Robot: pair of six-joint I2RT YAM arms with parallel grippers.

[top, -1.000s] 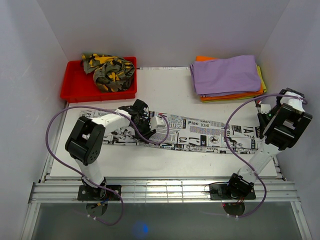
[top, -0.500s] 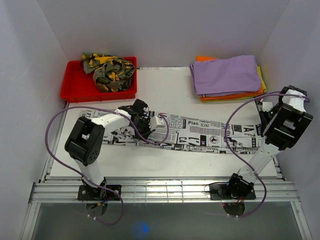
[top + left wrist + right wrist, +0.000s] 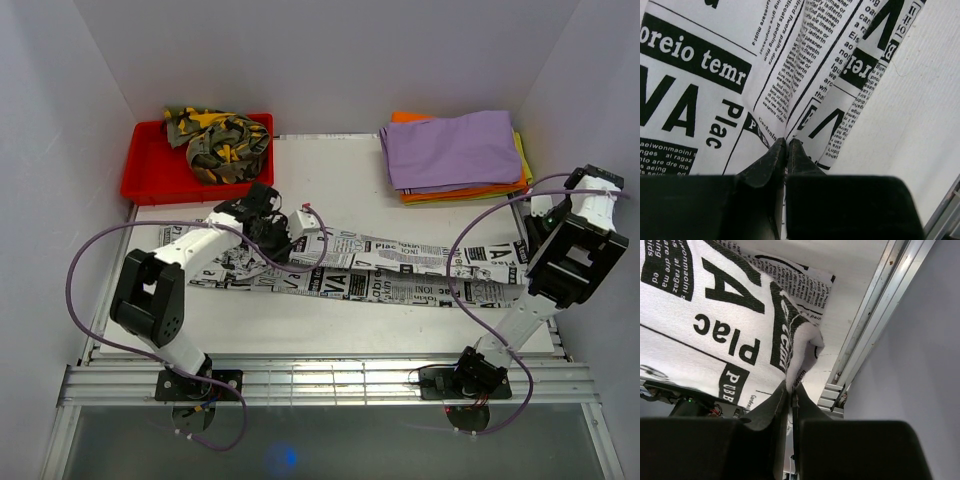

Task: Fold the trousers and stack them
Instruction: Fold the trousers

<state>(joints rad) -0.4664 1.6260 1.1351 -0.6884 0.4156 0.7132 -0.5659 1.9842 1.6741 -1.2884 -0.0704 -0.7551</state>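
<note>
Table point(image 3: 335, 175) — camouflage garment point(image 3: 222, 142) in red tray point(image 3: 146, 178)

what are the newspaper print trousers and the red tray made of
The newspaper-print trousers: soft woven cloth, matte; it creases and drapes where pinched, possibly cotton. The red tray: probably rigid plastic, smooth, uniform colour, moulded rim.

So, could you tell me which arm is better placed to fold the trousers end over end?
Probably the right: the right gripper pinches the trousers close to their end, while the left gripper pinches partway along, with cloth trailing beyond it.
</note>
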